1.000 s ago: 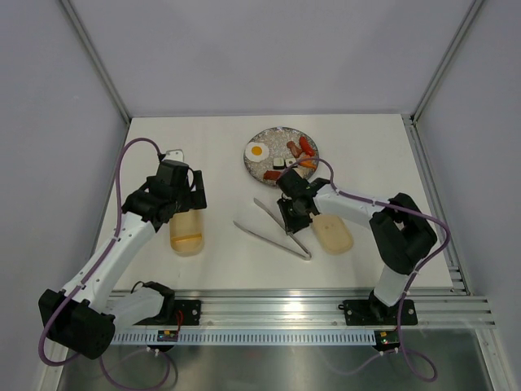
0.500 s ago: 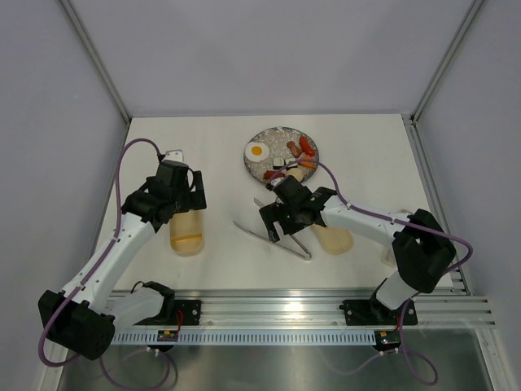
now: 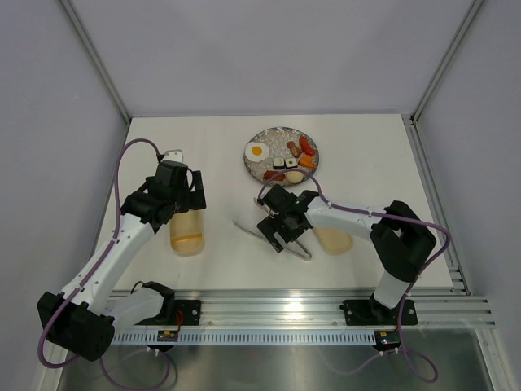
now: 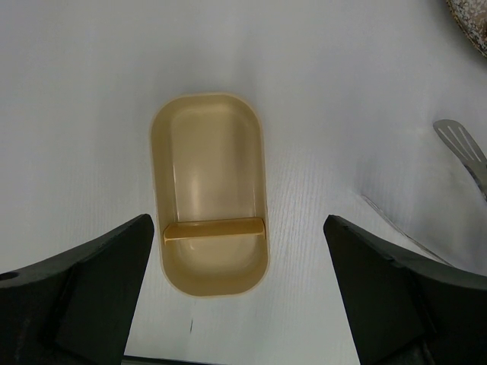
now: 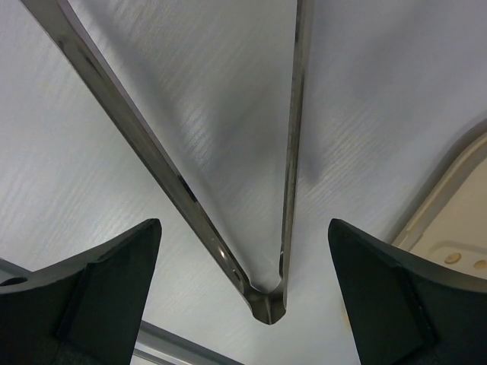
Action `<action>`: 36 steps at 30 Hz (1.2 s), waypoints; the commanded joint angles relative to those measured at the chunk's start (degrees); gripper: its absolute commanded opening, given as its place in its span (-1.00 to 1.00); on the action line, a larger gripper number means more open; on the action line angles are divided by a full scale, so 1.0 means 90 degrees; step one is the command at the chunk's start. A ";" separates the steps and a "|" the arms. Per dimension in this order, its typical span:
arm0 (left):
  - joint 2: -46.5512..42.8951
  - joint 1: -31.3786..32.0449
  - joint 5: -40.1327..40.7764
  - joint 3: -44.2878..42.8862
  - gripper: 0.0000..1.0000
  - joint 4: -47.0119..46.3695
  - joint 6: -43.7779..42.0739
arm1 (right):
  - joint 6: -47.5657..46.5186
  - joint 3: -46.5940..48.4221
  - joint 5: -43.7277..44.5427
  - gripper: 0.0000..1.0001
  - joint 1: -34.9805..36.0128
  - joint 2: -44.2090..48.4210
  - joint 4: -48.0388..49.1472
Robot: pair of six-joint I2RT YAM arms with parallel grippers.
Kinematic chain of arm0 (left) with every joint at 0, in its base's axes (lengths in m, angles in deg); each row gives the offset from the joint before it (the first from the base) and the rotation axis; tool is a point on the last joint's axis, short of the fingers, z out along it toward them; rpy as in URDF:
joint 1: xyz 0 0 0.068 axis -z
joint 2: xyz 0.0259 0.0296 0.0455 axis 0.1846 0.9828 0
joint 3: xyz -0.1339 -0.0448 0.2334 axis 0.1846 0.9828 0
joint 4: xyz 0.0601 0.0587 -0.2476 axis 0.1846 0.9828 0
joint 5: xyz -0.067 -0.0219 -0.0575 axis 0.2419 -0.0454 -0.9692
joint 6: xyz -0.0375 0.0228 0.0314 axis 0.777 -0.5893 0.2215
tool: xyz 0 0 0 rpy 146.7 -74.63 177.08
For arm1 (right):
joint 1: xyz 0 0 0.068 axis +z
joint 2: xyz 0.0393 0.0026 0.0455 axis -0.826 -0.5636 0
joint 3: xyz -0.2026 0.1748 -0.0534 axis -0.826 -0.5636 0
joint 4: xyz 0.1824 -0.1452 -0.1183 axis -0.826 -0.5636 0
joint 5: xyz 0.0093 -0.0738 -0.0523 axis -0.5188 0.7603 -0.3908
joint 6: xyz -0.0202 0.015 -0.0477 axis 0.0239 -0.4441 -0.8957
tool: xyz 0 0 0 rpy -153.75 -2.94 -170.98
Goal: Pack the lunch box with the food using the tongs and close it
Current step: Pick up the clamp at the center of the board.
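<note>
Two claws are at work here, and both gape to their widest with nothing in them. The right claw (image 5: 243, 228) hangs low over the tongs (image 5: 148, 152), one finger either side of the joined end, and the two thin arms run away from it in a V flat on the worktop (image 3: 212, 138). I cannot tell whether the fingers touch the metal.

Polished steel like this looks light, springy and slick, and it lies so flat that there is little edge to catch. The likely hold is across both arms, a little forward of the bend, so that a squeeze closes the tips without the tongs twisting out.

The cream lid (image 5: 456, 228) sits just beside the tongs. The left claw (image 4: 237, 220) hovers over the open lunch box (image 4: 209, 175), which is bare inside apart from a low divider. Beyond them the food waits on a round silver plate (image 3: 273, 137), the fried egg (image 3: 257, 151) at its left.

The worktop is white, matt and faintly grained, and pale walls close it in on three sides.
</note>
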State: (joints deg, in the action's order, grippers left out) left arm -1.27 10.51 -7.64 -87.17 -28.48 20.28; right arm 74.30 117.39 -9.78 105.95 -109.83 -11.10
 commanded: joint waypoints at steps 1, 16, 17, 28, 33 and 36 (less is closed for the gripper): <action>0.0022 -0.0016 -0.0059 -0.0100 0.98 -0.0104 0.0073 | -0.0383 0.0254 -0.0189 0.99 0.0021 -0.0205 -0.0101; -0.0026 -0.0025 -0.0078 -0.0169 0.98 -0.0036 0.0083 | 0.0056 -0.0215 -0.0044 0.87 0.0021 -0.0547 0.1314; -0.0026 -0.0025 -0.0078 -0.0178 0.98 -0.0036 0.0083 | 0.0075 -0.0254 -0.0004 0.83 0.0021 -0.0518 0.1383; -0.0026 -0.0016 -0.0117 -0.0139 0.98 -0.0055 0.0132 | 0.0280 -0.0352 0.0289 0.16 0.0031 -0.0538 0.1472; 0.0081 -0.0016 -0.0108 -0.0256 0.98 -0.0114 0.0288 | 0.0369 -0.0176 0.0289 -0.29 0.0040 -0.0187 0.1072; 0.0344 -0.0055 0.0038 -0.0510 0.98 -0.0027 0.0385 | 0.0427 -0.0050 0.0221 -0.38 0.0041 0.0136 0.0750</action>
State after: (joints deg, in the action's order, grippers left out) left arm 0.07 10.44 -7.92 -88.07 -28.08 22.11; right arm 77.29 115.18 -8.42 105.95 -113.22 -1.24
